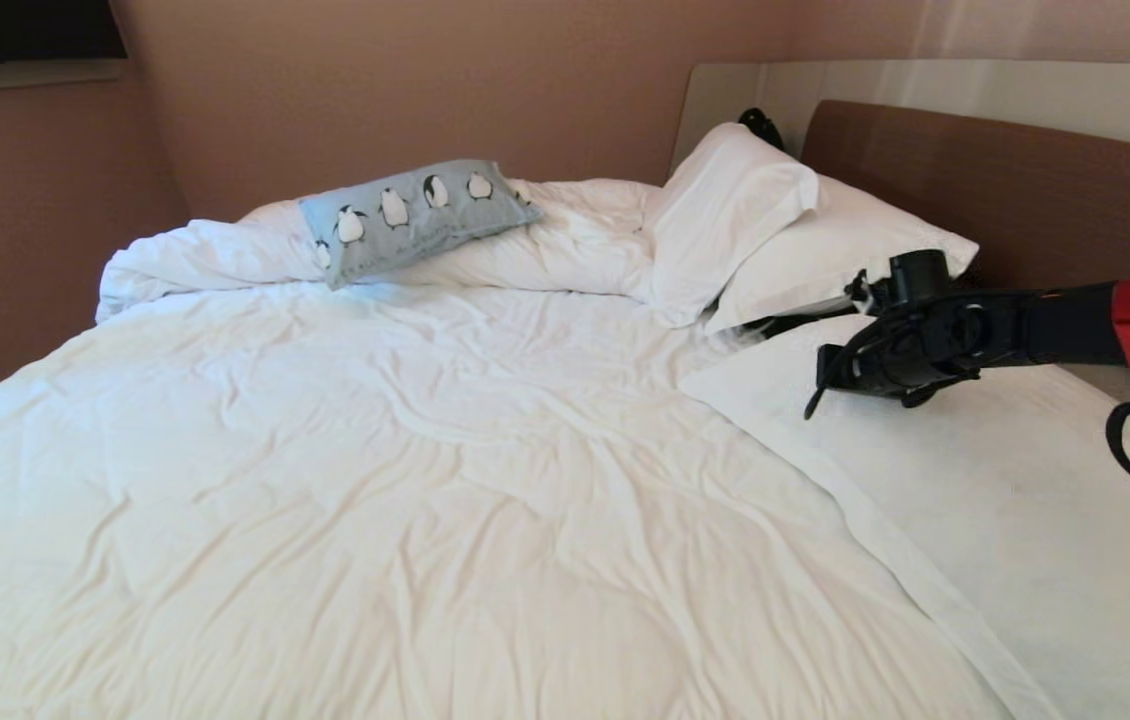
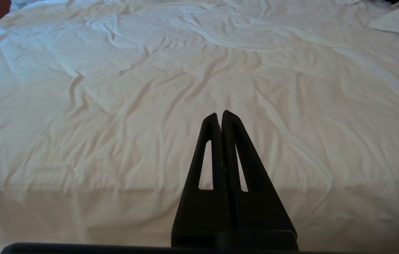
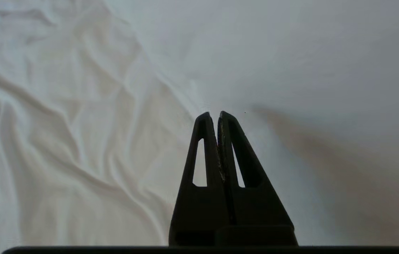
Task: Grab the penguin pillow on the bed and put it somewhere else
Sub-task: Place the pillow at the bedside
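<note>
The penguin pillow (image 1: 420, 218) is light blue-grey with a row of penguins. It lies tilted on the bunched-up duvet at the far side of the bed (image 1: 445, 470). My right arm (image 1: 935, 335) reaches in from the right above a flat white pillow near the other white pillows, well to the right of the penguin pillow. The right gripper (image 3: 213, 113) is shut with nothing in it and hangs over the line where duvet meets flat pillow. My left gripper (image 2: 219, 113) is also shut and empty, low by the bed's near edge. It points across the duvet and is outside the head view.
Two plain white pillows (image 1: 725, 215) (image 1: 830, 250) lean against the brown headboard (image 1: 1005, 190) at the back right, with a dark object (image 1: 760, 125) behind them. A large white pillow lies flat on the right. Brown walls close in behind and to the left.
</note>
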Motion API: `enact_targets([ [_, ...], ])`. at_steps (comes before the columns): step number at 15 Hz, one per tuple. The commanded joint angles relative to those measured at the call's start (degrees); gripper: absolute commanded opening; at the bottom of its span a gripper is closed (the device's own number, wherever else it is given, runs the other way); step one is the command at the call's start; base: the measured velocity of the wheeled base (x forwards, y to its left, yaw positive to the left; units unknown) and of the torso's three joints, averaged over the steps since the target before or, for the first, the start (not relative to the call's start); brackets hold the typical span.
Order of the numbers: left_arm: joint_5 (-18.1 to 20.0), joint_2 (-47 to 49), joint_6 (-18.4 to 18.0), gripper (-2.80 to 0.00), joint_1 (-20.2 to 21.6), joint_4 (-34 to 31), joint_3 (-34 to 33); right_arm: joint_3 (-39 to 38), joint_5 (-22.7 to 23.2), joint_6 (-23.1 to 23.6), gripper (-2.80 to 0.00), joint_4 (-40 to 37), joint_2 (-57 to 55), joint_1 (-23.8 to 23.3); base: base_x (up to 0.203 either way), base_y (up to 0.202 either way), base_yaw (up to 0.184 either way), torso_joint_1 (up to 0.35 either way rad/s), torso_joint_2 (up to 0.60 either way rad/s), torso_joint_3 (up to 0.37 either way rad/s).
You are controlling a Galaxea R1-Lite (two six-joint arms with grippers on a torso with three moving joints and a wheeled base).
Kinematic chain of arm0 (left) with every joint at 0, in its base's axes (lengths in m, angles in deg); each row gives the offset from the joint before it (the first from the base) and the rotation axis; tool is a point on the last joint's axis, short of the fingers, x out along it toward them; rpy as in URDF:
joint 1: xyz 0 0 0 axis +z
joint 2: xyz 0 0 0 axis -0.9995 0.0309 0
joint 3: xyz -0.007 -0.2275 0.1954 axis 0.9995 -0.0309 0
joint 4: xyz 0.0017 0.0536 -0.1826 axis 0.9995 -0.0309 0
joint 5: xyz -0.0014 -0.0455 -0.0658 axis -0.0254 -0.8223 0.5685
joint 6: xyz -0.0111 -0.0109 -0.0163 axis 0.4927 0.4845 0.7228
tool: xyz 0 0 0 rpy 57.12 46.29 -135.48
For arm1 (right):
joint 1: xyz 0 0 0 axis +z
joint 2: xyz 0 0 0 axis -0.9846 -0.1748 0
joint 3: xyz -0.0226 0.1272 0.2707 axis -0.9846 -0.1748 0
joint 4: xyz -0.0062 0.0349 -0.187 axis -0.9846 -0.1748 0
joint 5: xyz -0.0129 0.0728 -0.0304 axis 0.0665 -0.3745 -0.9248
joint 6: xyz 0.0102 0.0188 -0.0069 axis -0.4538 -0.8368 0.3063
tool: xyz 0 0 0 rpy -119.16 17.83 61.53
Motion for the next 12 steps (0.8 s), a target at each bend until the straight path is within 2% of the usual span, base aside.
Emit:
enact_targets([
  [1, 0.0, 0.0, 0.0, -2.80, 0.0, 0.0, 0.0, 0.3, -2.9, 0.4, -2.80, 1.4, -1.2, 3.8, 0.000, 0.000, 0.000, 0.000, 0.00, 0.000],
  [3, 0.0, 0.0, 0.0, -2.80, 0.0, 0.0, 0.0, 1.0, -4.7, 3.5, -2.80, 5.2, -3.3, 6.7, 0.000, 0.000, 0.000, 0.000, 0.00, 0.000],
  [6, 0.0, 0.0, 0.0, -2.80, 0.0, 0.0, 0.0, 1.8, -5.8, 8.7, -2.80, 14.3, -9.9, 7.8, 0.000, 0.000, 0.000, 0.000, 0.00, 0.000],
  [7, 0.0, 0.0, 0.0, -2.80, 0.0, 0.0, 0.0, 1.8, -8.0, 11.0, -2.80, 18.1, -12.4, 7.7, 0.000, 0.000, 0.000, 0.000, 0.00, 0.000],
  [8, 0.0, 0.0, 0.0, -2.80, 0.0, 0.0, 0.0, 1.6, -12.5, 13.6, -2.80, 22.9, -14.0, 7.5, 0.000, 0.000, 0.000, 0.000, 0.00, 0.000],
  [9, 0.0, 0.0, 0.0, -2.80, 0.0, 0.0, 0.0, 0.8, -14.4, 15.4, -2.80, 25.5, -14.3, 6.9, 0.000, 0.000, 0.000, 0.000, 0.00, 0.000],
  [12, 0.0, 0.0, 0.0, -2.80, 0.0, 0.0, 0.0, 0.7, -15.1, 16.2, -2.80, 25.8, -14.7, 6.8, 0.000, 0.000, 0.000, 0.000, 0.00, 0.000],
])
